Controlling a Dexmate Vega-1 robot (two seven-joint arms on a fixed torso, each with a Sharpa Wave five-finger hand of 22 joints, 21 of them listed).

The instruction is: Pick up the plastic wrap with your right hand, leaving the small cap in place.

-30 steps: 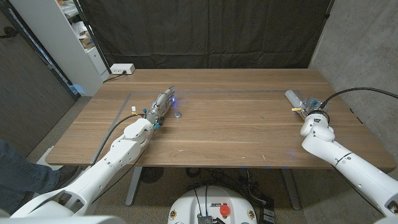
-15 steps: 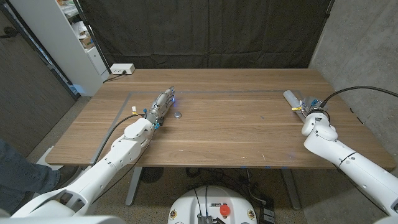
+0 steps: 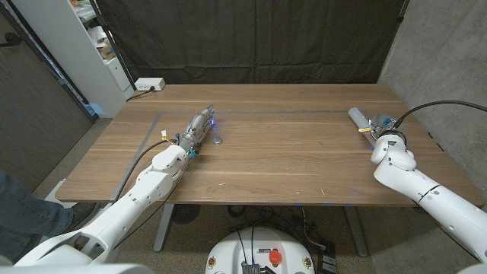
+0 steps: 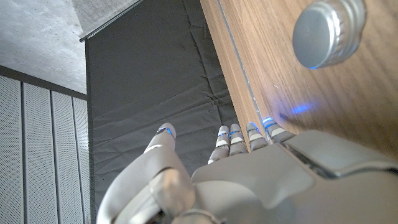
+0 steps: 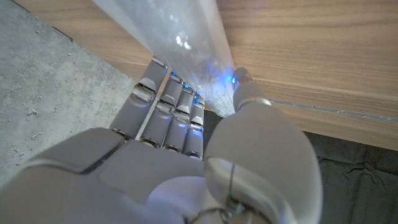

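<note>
Two hands were at the wooden surface [image 3: 289,164]. The right hand [image 3: 378,128] clasped the roll of plastic wrap [image 3: 356,116] near the surface's right edge, fingers [image 5: 163,99] on one side and thumb on the other. The left hand [image 3: 199,126] held nothing, fingers extended, just beside the small cap [image 3: 218,140] on the surface.

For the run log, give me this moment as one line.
right hand: gripping wrap | left hand: open beside cap, apart | cap: on table
</note>
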